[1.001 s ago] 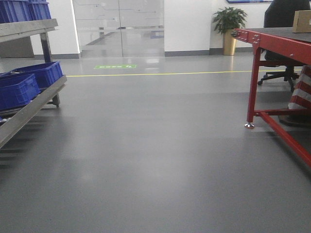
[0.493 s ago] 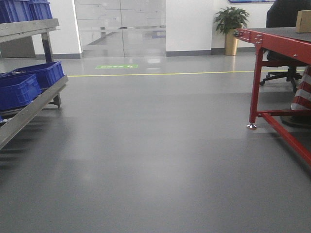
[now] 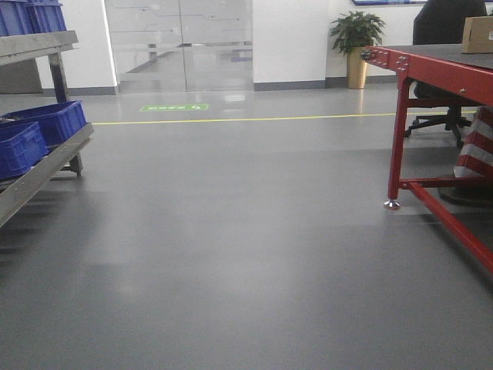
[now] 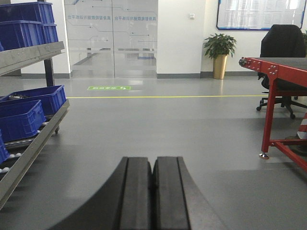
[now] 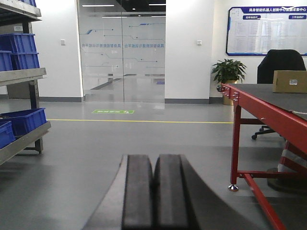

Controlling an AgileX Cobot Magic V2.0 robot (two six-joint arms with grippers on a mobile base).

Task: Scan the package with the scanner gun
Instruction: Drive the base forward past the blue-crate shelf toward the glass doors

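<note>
A tan cardboard box [image 3: 479, 35] stands on the red table [image 3: 431, 65] at the far right; it also shows in the right wrist view [image 5: 289, 81], with a small white label too far off to read. The scanner gun is out of view. My left gripper [image 4: 153, 160] is shut and empty, its pads pressed together over bare floor. My right gripper [image 5: 153, 157] is shut and empty too, pointing over the floor to the left of the table. Both are far from the box.
A metal rack [image 3: 42, 166] with blue bins [image 3: 50, 123] stands at the left. The red table's leg [image 3: 394, 142] and low brace are at the right, with a striped cone [image 3: 476, 150] and an office chair [image 3: 443, 23] behind. A potted plant [image 3: 356, 35] and glass doors [image 3: 181, 42] are at the back.
The whole scene has slid a little to the left in the front view; the rack and bins are nearer the left edge. No gripper shows in the earlier frames.
</note>
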